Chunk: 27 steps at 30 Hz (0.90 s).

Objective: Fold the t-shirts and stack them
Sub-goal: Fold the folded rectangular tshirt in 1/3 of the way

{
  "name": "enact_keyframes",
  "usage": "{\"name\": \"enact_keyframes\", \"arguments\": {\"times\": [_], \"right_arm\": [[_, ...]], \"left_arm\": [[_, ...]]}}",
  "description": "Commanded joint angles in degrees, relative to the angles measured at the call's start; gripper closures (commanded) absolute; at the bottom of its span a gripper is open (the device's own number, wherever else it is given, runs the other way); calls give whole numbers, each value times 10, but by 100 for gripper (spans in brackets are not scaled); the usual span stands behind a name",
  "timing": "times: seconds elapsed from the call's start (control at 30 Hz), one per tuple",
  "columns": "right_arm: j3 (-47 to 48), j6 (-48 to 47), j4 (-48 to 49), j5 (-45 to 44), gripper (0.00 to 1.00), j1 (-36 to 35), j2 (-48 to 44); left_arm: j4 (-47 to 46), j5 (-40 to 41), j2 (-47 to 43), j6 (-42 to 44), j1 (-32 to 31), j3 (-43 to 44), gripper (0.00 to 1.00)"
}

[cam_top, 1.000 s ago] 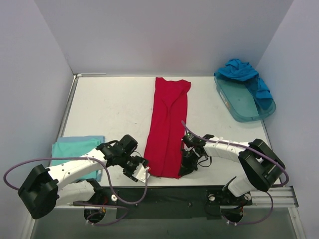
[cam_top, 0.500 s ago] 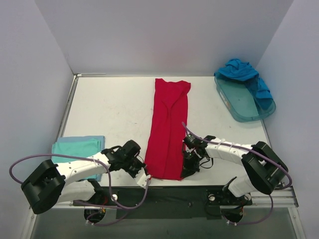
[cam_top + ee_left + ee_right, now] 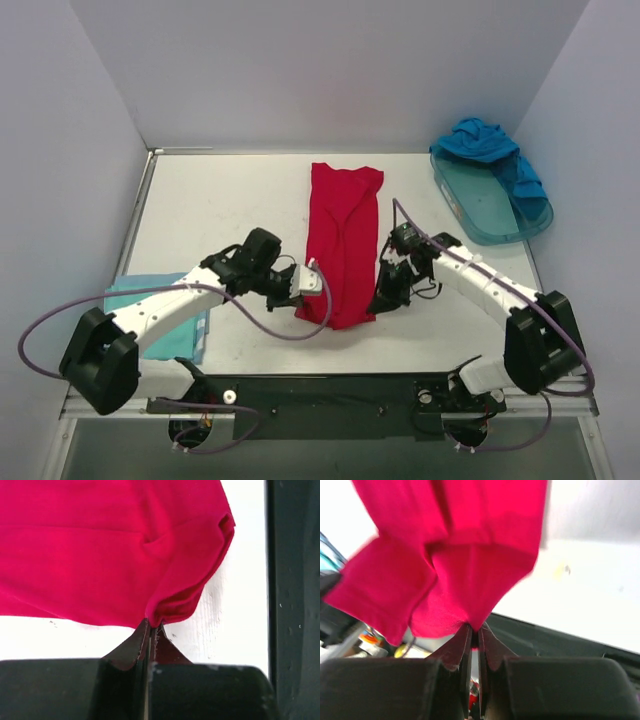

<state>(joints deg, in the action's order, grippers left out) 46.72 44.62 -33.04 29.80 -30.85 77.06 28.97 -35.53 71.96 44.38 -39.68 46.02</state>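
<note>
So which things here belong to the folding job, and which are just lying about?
Job: red t-shirt, pinched at its near end by the left pincer and right pincer; aqua t-shirt, folded, near left; blue t-shirt, bunched up, far right.
Lying about: teal tray, partly under the blue t-shirt.

Long t-shirt (image 3: 343, 230) at centre, folded t-shirt (image 3: 125, 298) near-left, third t-shirt (image 3: 478, 140) in tray (image 3: 490, 215) far-right.

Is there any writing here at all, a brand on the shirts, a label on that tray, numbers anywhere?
No readable text in any view.
The red t-shirt, aqua t-shirt and blue t-shirt are plain where they show; the teal tray bears a small label, too small to read.
A small coloured blur below the cloth in the right wrist view is too blurred to read.
</note>
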Motion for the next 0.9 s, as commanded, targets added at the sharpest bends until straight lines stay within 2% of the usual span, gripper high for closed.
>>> {"name": "enact_keyframes", "arguments": {"times": [0.0, 0.1, 0.2, 0.43, 0.87], "right_arm": [[118, -94, -54, 18, 100, 75, 99], [196, -124, -61, 30, 100, 103, 163], [248, -143, -65, 39, 100, 134, 223], [376, -153, -65, 60, 100, 176, 326], [499, -145, -68, 86, 100, 228, 462]], "left_arm": [[-33, 12, 87, -143, 48, 94, 100], [-37, 27, 178, -189, 95, 187, 100], [-37, 62, 246, -192, 110, 257, 100], [-45, 81, 338, -218, 132, 346, 100], [-50, 86, 486, -232, 155, 487, 100]]}}
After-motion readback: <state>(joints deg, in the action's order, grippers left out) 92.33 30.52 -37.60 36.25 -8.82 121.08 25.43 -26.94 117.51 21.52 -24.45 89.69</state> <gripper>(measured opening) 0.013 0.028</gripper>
